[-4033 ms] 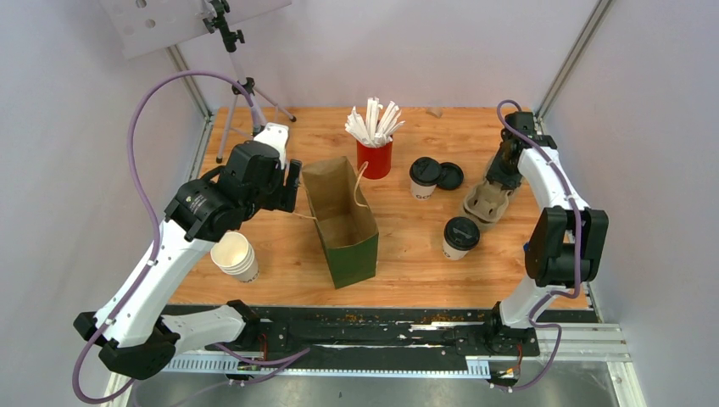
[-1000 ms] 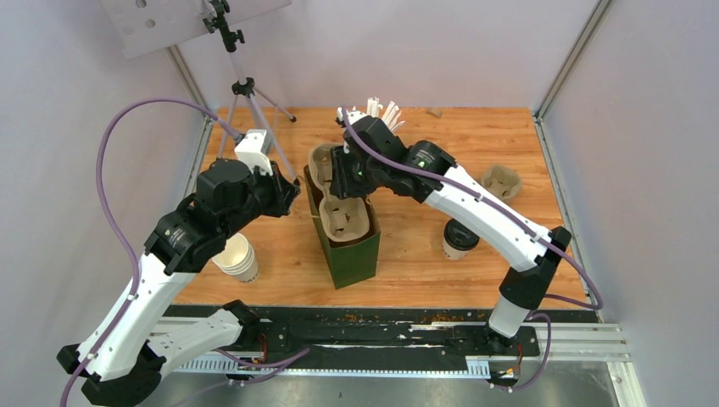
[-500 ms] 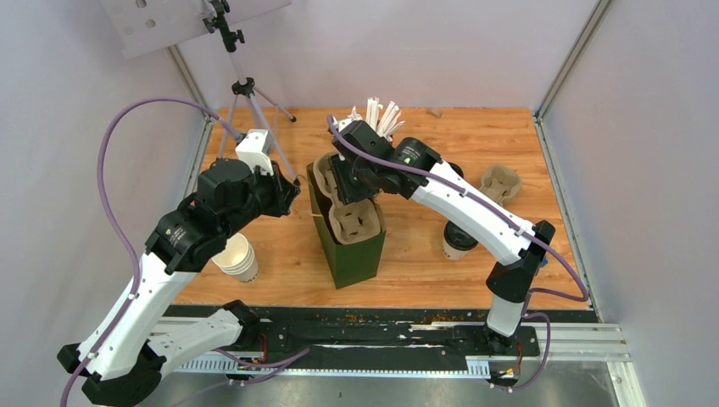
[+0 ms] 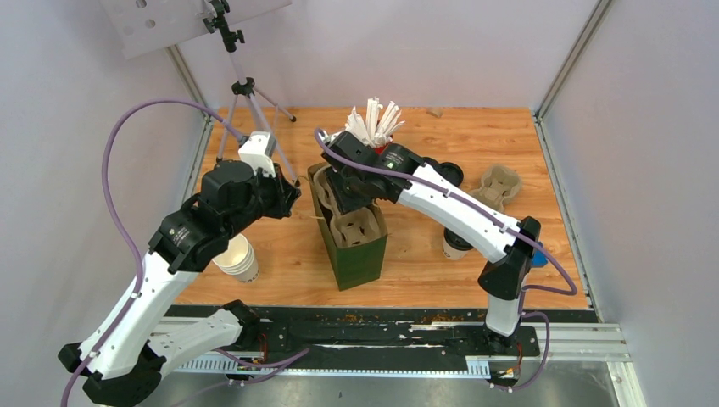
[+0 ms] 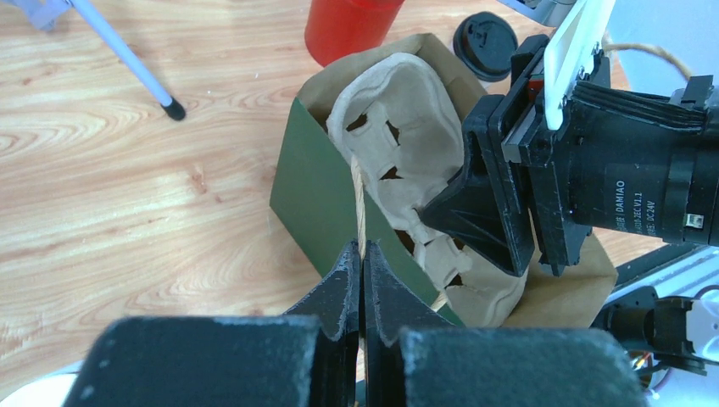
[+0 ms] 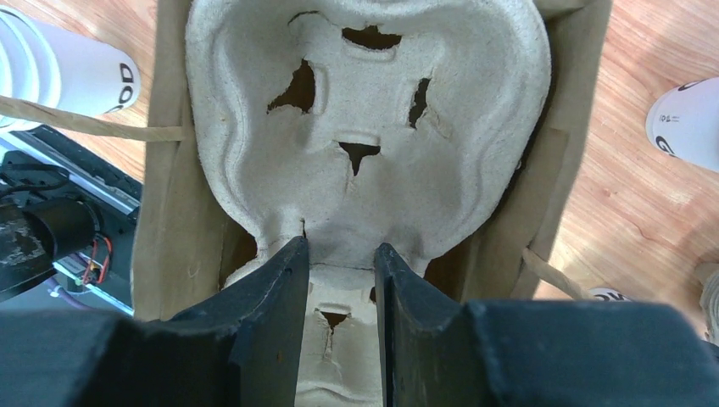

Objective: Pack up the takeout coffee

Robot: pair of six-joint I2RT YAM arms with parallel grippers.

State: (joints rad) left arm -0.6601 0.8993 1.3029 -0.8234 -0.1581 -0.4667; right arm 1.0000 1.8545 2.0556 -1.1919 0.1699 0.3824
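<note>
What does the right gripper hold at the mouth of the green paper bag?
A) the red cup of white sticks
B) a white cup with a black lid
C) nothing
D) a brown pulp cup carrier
D: in the right wrist view the right gripper clamps the middle ridge of the brown pulp cup carrier, which stands partly inside the green paper bag.
</note>
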